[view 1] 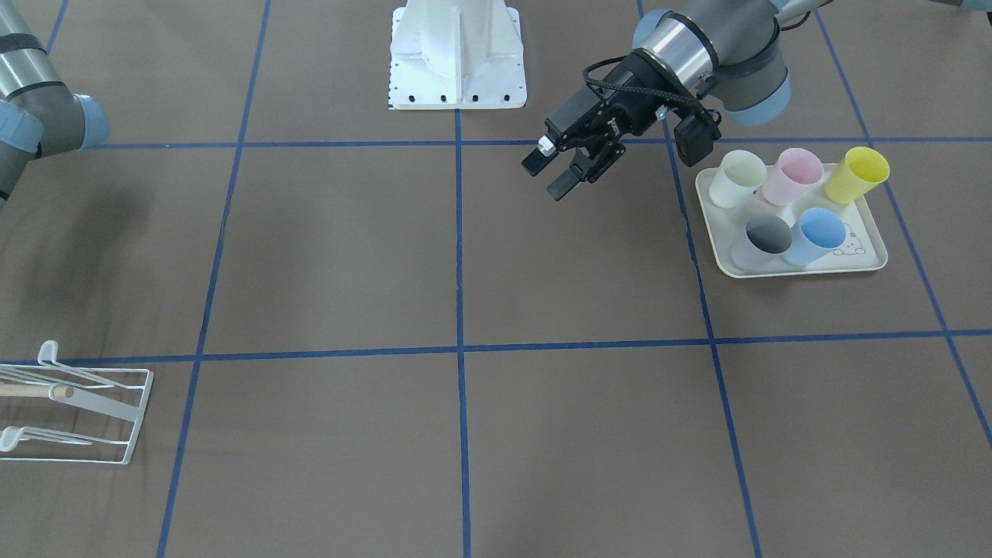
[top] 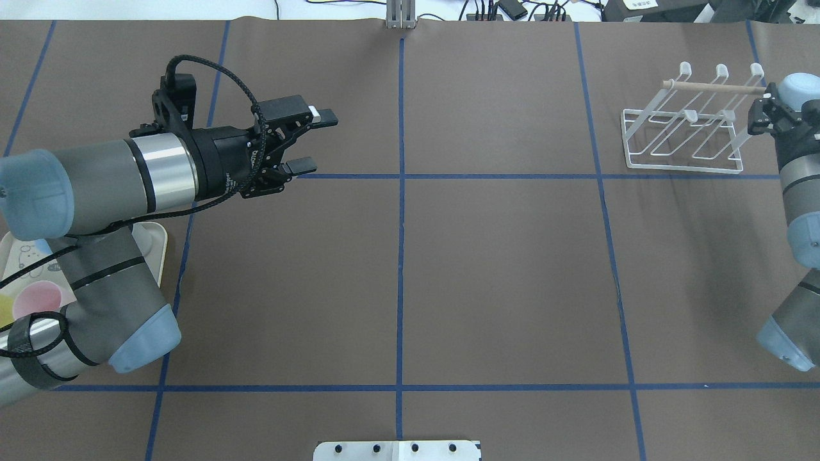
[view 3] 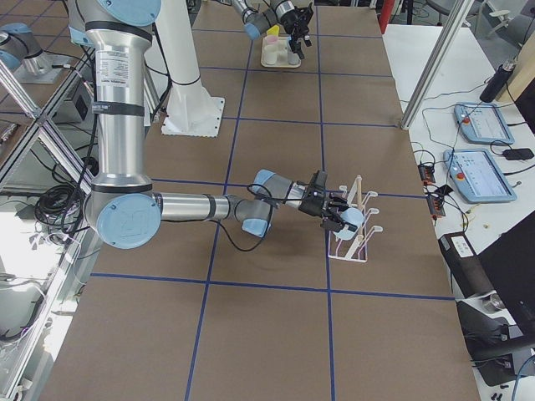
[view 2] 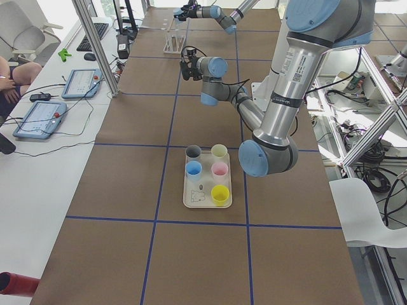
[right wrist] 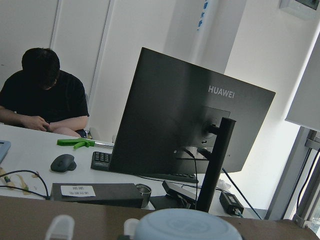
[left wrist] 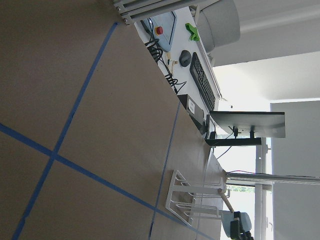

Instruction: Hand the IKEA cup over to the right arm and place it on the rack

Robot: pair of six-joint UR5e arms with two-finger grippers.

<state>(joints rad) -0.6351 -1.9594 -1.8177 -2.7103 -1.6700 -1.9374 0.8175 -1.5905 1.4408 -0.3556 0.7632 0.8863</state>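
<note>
Cup [top: 799,91] clamped in right hand [top: 785,112] at rack [top: 685,168] end; left hand [top: 317,142] spread apart above table [top: 500,275].

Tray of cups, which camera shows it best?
The front-facing view: the tray and all five cups show whole and unblocked. Exterior left shows it whole but smaller; overhead hides most of it under the left arm; exterior right shows it tiny.
</note>
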